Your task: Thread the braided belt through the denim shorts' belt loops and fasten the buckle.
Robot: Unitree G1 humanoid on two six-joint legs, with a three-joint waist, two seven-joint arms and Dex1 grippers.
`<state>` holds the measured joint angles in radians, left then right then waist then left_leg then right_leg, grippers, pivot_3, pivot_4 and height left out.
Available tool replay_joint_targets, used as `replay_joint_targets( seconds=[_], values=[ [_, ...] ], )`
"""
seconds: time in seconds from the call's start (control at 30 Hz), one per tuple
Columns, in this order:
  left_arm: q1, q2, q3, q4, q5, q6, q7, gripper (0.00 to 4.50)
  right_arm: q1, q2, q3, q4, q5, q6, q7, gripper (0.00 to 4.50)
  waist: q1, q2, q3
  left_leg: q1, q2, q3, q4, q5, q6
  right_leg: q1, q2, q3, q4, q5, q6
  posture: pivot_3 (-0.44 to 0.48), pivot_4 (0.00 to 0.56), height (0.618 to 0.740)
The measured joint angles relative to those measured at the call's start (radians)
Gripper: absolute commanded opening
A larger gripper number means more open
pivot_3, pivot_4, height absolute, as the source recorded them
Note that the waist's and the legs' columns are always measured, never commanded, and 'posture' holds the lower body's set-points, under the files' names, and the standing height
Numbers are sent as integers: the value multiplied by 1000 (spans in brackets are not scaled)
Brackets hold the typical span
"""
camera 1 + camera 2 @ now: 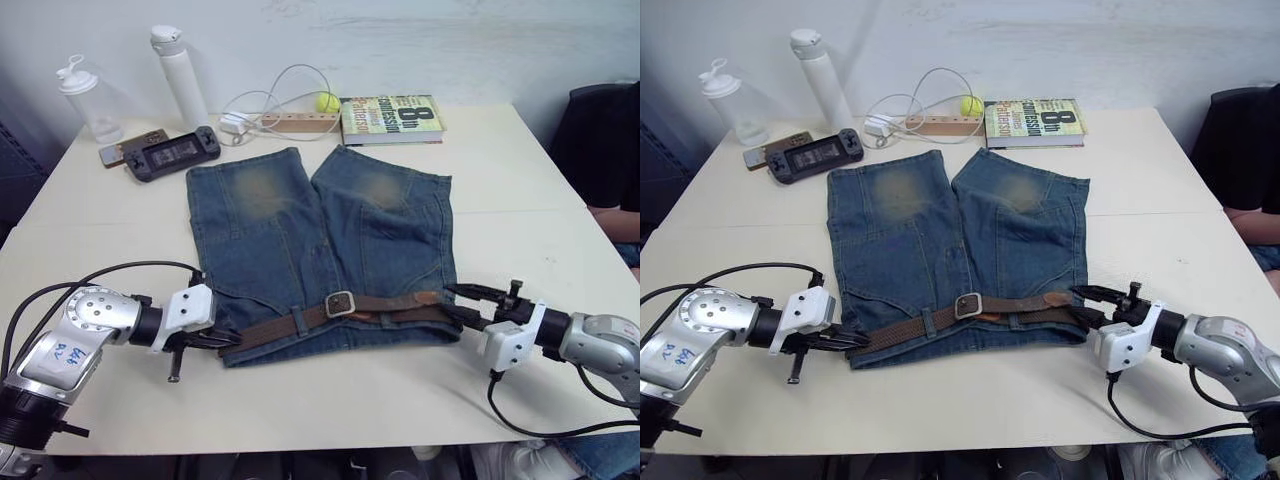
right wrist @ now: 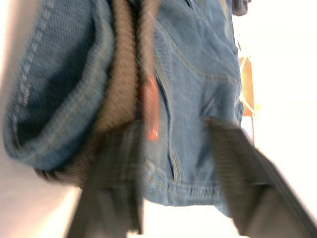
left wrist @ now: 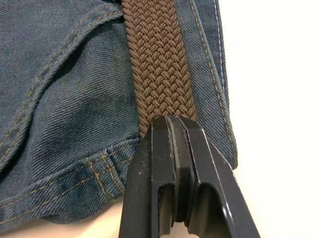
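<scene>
Brown braided belt lies buckled across denim shorts; left fingers pinch it, right fingers spread.

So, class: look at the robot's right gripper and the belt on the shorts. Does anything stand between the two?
Nothing visible does. The right gripper sits with its jaws open at the waistband edge of the denim shorts, right at the fold of the braided belt. The left gripper is shut on the belt's other fold.
</scene>
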<state>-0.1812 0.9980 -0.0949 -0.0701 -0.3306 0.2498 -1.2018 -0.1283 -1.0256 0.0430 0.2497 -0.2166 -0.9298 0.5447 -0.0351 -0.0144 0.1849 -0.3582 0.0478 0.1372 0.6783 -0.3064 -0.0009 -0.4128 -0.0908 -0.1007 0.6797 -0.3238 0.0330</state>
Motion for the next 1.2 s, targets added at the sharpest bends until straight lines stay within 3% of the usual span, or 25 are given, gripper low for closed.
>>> replay_joint_targets(
  seconds=[0.07, 0.27, 0.5, 0.63, 0.8, 0.93, 1.2],
  values=[
    [0, 0, 12, 6, -24, 34, -18, 0, 1, -45, -3, -23, 82, 46, 59, 4430, 0, 0, 0, 0, 1, 0, -1, 0, -1, 0, 1, 0, 0, 0, -1, 0, 150, 703],
    [-44, -19, 110, -23, -222, 269, -36, 0, 31, -155, -30, -204, 437, 376, 300, 4430, 9, -7, 5, -3, 2, -5, 0, 0, -1, -1, 2, -2, 0, -1, -1, 0, 150, 703],
    [-152, -18, 231, -178, -440, 551, 43, 0, 40, -163, -64, -497, 737, 884, 402, 4430, 13, -8, 5, -12, 1, -14, 2, -1, -1, -1, 1, -9, -6, -1, -1, 0, 150, 703],
    [-130, -10, 234, -268, -446, 600, 100, 0, 63, -162, -64, -598, 756, 1032, 423, 4430, 15, -8, 5, -13, 1, -14, 1, -1, 0, -1, 1, -10, -8, 0, -1, 0, 150, 703],
    [-8, 42, 200, -363, -322, 520, 129, 0, 23, -135, -55, -700, 766, 1173, 425, 4430, 13, -8, 6, -12, 1, -14, 0, -3, -2, -1, 1, -10, -9, 0, -1, 0, 150, 703],
    [67, 23, 220, -442, -301, 489, 167, 0, -3, -135, -42, -761, 776, 1271, 454, 4430, 26, -9, 7, -13, 1, -15, -1, -4, 0, -1, 1, -11, -11, 0, -1, 0, 150, 703],
    [174, -17, 323, -532, -333, 504, 248, 0, 2, -84, -9, -696, 595, 1173, 488, 4430, 37, -9, 7, -14, 1, -15, -6, -4, -1, -1, 1, -13, -19, 0, 0, 0, 150, 703]
  ],
)
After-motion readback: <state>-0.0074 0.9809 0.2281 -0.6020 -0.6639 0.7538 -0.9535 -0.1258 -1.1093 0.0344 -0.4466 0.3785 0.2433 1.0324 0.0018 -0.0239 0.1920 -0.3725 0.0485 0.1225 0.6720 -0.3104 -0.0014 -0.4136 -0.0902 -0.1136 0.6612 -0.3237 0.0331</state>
